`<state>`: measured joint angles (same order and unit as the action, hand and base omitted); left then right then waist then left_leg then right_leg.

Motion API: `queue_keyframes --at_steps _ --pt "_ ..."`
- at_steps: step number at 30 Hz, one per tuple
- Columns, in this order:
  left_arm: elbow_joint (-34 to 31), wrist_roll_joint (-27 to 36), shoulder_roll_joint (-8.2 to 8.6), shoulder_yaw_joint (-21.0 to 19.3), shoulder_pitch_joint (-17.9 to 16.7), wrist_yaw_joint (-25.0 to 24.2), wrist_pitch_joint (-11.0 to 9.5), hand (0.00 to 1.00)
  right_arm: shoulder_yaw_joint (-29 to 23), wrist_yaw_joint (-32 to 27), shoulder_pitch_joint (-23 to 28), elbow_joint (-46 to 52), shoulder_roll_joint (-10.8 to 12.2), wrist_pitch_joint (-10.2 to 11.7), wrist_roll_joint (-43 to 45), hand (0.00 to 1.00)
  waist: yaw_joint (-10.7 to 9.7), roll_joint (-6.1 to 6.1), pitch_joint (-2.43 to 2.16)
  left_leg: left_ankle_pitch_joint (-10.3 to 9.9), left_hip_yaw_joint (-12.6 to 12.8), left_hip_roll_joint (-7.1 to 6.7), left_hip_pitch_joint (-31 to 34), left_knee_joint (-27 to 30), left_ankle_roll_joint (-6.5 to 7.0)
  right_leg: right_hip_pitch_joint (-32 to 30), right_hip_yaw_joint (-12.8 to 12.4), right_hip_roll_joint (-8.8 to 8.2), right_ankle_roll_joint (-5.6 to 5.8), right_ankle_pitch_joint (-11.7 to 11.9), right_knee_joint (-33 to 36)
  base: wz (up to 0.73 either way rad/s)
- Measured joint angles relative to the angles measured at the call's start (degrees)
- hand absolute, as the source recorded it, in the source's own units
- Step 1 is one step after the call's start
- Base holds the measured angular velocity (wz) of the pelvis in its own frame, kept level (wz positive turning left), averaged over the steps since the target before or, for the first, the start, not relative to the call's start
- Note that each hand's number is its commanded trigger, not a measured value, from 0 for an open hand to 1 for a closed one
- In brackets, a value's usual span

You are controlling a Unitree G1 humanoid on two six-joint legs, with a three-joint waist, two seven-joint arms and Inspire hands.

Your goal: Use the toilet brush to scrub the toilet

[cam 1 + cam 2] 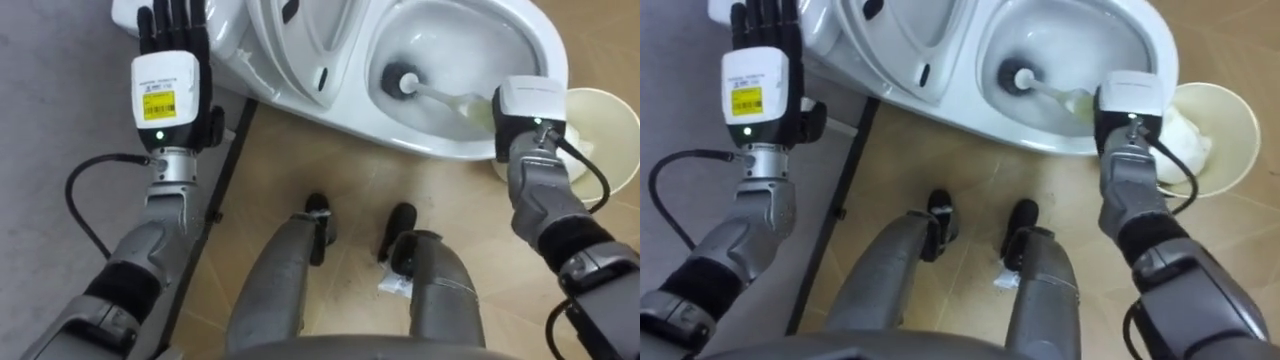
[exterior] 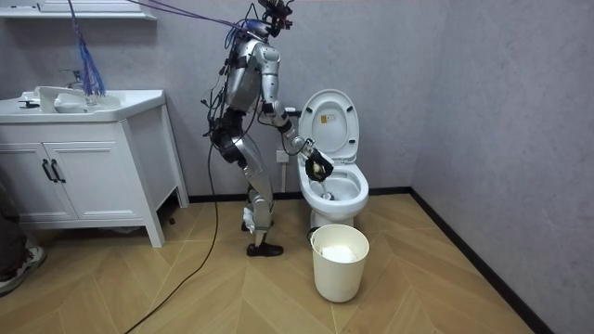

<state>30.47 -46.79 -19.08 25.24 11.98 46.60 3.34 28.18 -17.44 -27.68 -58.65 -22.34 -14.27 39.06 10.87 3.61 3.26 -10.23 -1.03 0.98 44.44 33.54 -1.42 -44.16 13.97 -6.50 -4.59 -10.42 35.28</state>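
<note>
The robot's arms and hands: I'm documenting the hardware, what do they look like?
The left hand has black fingers and a white back plate with a yellow label and green light. The right hand has a similar white plate. Both forearms are silver-grey metal with dark sleeves and looping black cables.

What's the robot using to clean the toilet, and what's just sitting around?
For the job: toilet; toilet brush in the bowl; right robot hand holding it.
Just around: white bin; white cabinet with sink; left robot hand, open and idle.
</note>
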Motion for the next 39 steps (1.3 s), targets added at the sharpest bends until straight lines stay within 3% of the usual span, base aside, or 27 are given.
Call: queue_keyframes --at_steps 3,6,8,13,16,19,21,22,24,27,35,39 --pt "0.10 0.00 -0.06 0.01 1.89 -0.84 -0.35 0.00 -0.98 -0.85 -1.43 -4.91 -0.37 2.55 -8.12 1.00 0.14 -0.67 0.48 -0.03 -0.28 -0.61 0.31 0.37 0.22 -0.38 0.27 -0.86 0.18 -0.84 1.28 0.16" --pt "-0.03 -0.14 -0.01 -0.17 2.59 -0.81 -0.36 0.00 -3.75 -1.47 -1.72 -6.32 -0.44 4.40 -9.66 1.00 -0.36 -1.03 0.71 -0.18 -0.30 -1.06 1.88 1.33 0.55 -1.97 0.24 -1.46 0.34 -1.25 2.56 0.06" --pt "-0.24 -0.30 0.03 -0.24 3.12 -0.48 -0.37 0.00 -4.28 -1.87 -1.90 -6.32 -0.70 4.49 -9.49 1.00 -0.86 -1.45 0.96 -0.35 -0.30 -1.66 2.65 2.04 0.73 -2.95 0.04 -2.21 0.52 -1.91 3.87 0.09" --pt "-0.18 -1.24 0.13 -0.66 3.70 -0.48 -0.47 0.00 -3.21 -1.63 -2.62 -4.97 -1.00 4.63 -3.44 1.00 -0.54 -1.97 1.06 -0.85 0.25 -1.65 3.09 3.46 1.15 -3.51 -0.49 -2.31 0.77 -1.97 4.55 -0.05" --pt "0.02 -1.21 0.10 -0.84 3.77 -0.09 -0.51 0.00 -0.49 -0.68 -2.07 -0.23 -0.42 2.46 2.49 1.00 -0.45 -2.08 1.05 -1.09 0.57 -1.16 2.82 3.71 1.22 -3.06 -0.96 -1.25 0.90 -1.49 3.95 -0.15" --pt "0.07 -0.79 -0.07 -0.82 3.51 0.25 -0.49 0.00 2.23 1.90 -0.07 7.36 -0.60 -1.11 7.46 1.00 0.06 -1.93 0.90 -1.60 0.67 -0.02 2.42 3.98 1.02 -2.00 -0.73 -0.18 0.70 -0.66 2.23 -0.21" --pt "0.04 0.17 -0.08 -0.80 3.39 0.51 -0.66 0.00 2.22 4.21 4.52 16.88 -0.59 -4.47 11.34 1.00 0.06 -1.73 0.76 -1.84 0.62 0.82 2.27 4.18 0.95 -1.10 -0.48 1.03 0.60 -0.04 0.85 -0.11" --pt "0.04 0.30 -0.07 -0.84 3.34 0.61 -0.66 0.00 2.20 4.69 5.40 18.76 -0.60 -5.04 12.10 1.00 0.11 -1.59 0.67 -1.87 0.66 1.15 2.29 4.14 0.91 -0.91 -0.47 1.44 0.61 0.26 0.23 -0.23" --pt "-0.03 0.49 -0.07 -1.47 2.74 0.78 -0.86 0.00 2.17 7.45 9.34 26.97 -1.26 -7.77 15.23 1.00 0.43 -1.00 0.26 -2.06 0.69 1.99 2.29 4.07 0.73 -0.34 -0.52 2.55 0.51 1.34 -1.62 -0.22" --pt "-0.31 1.08 -0.02 -2.12 1.03 0.75 -0.98 0.00 2.11 10.88 12.54 33.43 -1.31 -9.97 19.49 1.00 0.39 -0.04 -0.41 -2.17 0.78 2.91 1.72 3.67 0.62 0.81 -0.56 3.69 0.38 2.42 -3.67 -0.14" --pt "-1.49 1.23 0.18 -1.93 -1.30 0.72 -0.87 0.00 2.11 17.55 15.23 40.72 -1.23 -11.62 24.47 1.00 0.15 0.17 -0.75 -2.32 1.26 3.62 -0.22 2.79 0.00 2.23 -1.27 4.60 0.03 2.59 -4.39 -0.06" --pt "-1.31 1.19 0.31 -1.92 -1.97 0.72 -0.75 0.00 2.11 19.81 14.94 41.55 -0.97 -11.69 24.48 1.00 -0.70 -0.61 -1.27 -2.17 1.73 3.31 -0.92 2.10 -0.11 2.17 -1.67 4.24 -0.07 2.25 -3.38 0.00"
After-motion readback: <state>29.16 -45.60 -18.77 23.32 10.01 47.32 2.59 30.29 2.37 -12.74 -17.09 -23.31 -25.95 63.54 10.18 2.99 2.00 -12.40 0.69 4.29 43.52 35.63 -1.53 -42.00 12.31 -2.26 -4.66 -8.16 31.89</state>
